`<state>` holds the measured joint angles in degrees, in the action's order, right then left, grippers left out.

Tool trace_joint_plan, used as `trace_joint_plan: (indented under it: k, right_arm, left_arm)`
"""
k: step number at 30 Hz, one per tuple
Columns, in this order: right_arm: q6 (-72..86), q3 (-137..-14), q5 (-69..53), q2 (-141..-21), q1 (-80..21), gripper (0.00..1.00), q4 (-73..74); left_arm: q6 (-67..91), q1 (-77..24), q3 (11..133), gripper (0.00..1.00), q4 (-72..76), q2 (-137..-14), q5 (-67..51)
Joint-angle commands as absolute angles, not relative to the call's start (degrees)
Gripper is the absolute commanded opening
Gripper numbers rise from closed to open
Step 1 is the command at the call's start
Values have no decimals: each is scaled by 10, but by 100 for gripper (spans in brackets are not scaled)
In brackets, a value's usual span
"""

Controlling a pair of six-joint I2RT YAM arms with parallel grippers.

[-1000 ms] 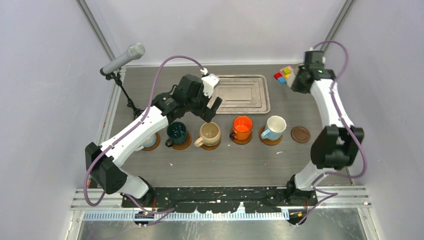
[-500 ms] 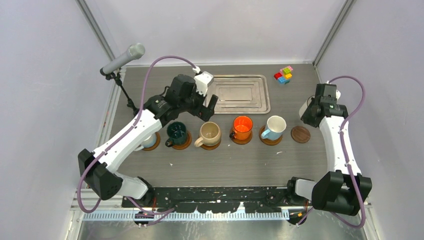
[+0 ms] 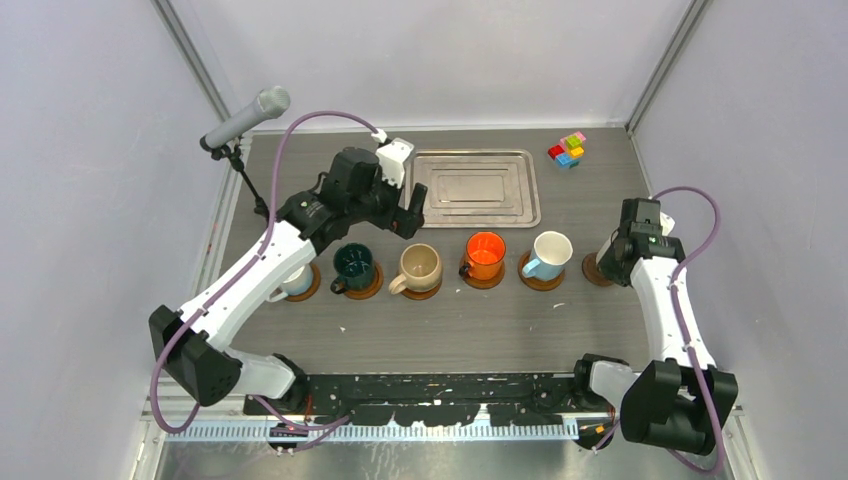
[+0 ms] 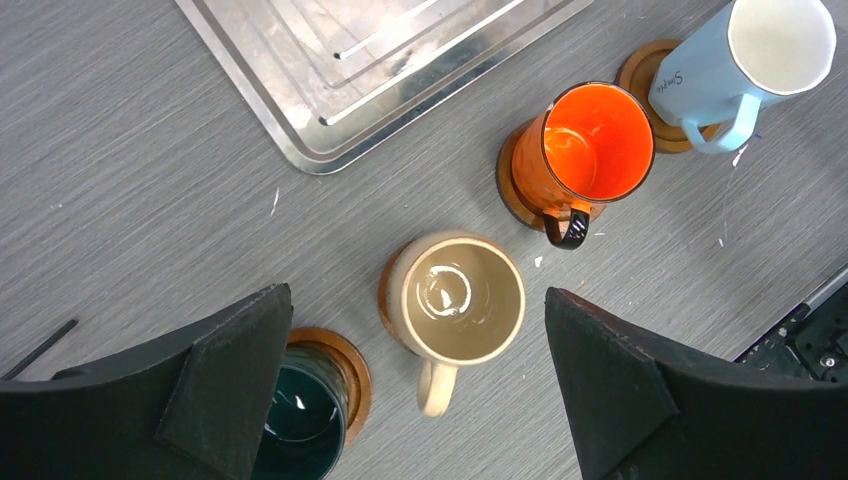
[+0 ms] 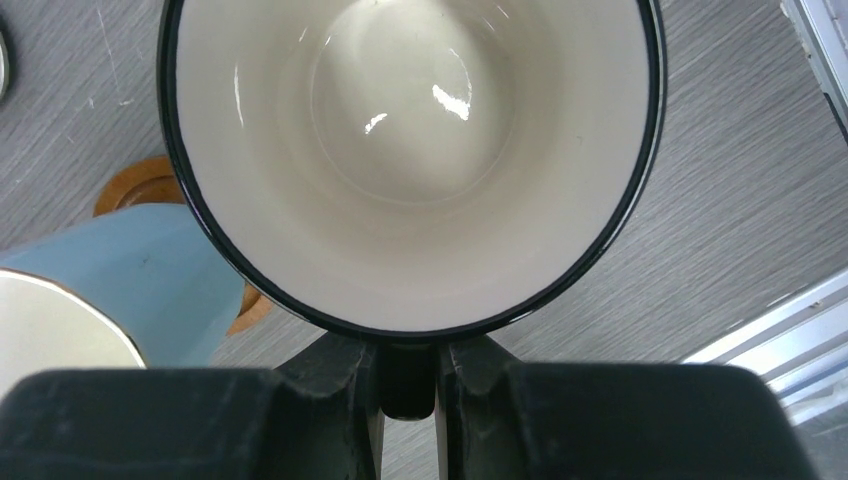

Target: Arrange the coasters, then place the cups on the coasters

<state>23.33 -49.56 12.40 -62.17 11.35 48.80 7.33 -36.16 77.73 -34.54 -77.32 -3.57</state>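
Now, right gripper [image 5: 407, 375]: clamped on the handle of the white mug [image 5: 410, 150], at 3 o'clock of the light blue mug [image 3: 549, 255].
Left gripper [image 4: 415, 360]: fingers wide apart above the beige mug [image 4: 455, 297].
Row: 5 mugs [image 3: 486, 252] on coasters [image 3: 541, 283].

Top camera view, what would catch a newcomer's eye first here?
A row of mugs on coasters crosses the table's middle: dark green mug, beige mug, orange mug, light blue mug. At the row's right end the right gripper is shut on the handle of a white mug, beside the light blue one. The left gripper hangs open above the beige mug.
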Motion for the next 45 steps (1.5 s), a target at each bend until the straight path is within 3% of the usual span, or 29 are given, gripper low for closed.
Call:
trace_joint_plan:
  k: [1, 26, 45]
  right_arm:
    - [236, -501, 145, -626, 112, 0, 403]
    - [249, -506, 159, -734, 112, 0, 372]
    - [252, -503, 132, -751, 112, 10, 374]
  left_arm:
    - [82, -356, 778, 100, -318, -752, -47]
    - [82, -351, 778, 100, -319, -757, -51]
    - [82, -347, 775, 100, -320, -760, -55]
